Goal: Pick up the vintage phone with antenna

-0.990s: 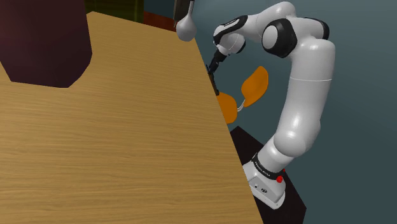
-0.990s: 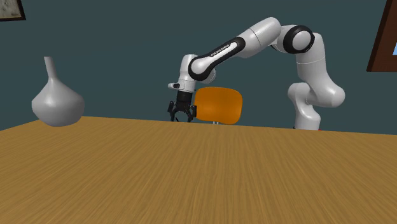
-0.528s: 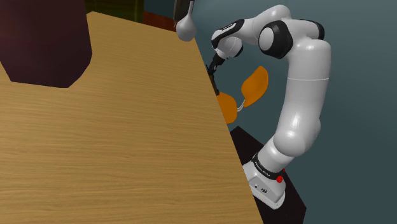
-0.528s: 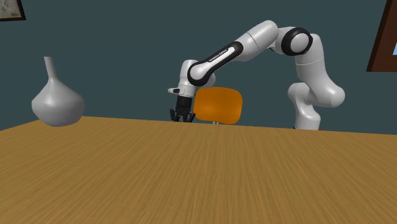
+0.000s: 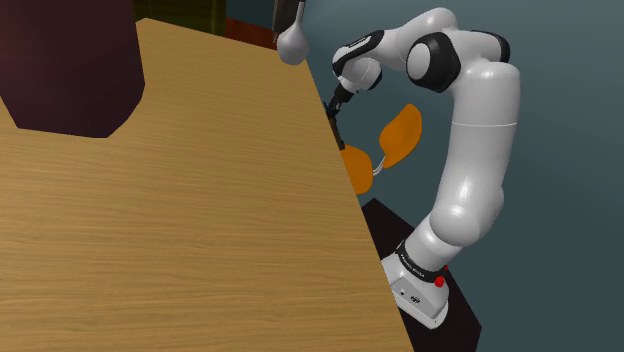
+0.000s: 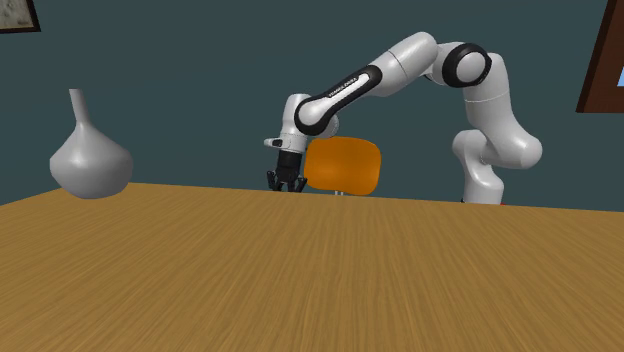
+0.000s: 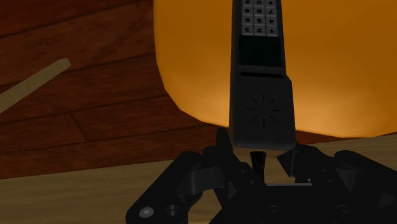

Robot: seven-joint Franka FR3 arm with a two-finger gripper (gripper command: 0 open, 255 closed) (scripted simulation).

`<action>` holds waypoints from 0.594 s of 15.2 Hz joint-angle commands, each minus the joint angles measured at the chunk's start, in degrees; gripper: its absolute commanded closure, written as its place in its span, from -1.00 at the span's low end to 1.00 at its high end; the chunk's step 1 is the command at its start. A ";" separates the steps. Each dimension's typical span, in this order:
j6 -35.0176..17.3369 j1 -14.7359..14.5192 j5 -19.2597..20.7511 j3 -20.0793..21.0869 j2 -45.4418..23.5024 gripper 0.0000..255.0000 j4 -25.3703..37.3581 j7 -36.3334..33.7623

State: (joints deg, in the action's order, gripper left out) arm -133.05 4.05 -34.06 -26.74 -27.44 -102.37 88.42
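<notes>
One dark keypad phone (image 7: 261,70), one orange chair (image 6: 342,166), one grey vase (image 6: 90,160). The pincer (image 6: 287,185), mid-frame at the surface's (image 6: 300,270) far edge, clamps the phone's antenna end between its fingers.

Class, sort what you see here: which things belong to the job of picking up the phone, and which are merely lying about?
Belonging to the job:
- the dark keypad phone
- the black jaws, shut on the phone's lower end

Just lying about:
- the grey vase on the wooden table
- the orange chair beyond the table's far edge
</notes>
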 commanded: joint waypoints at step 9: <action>4.68 -0.99 3.35 -1.73 3.38 1.00 1.93 -3.01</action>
State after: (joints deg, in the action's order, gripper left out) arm -129.02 3.12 -31.08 -28.28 -24.39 -100.84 85.77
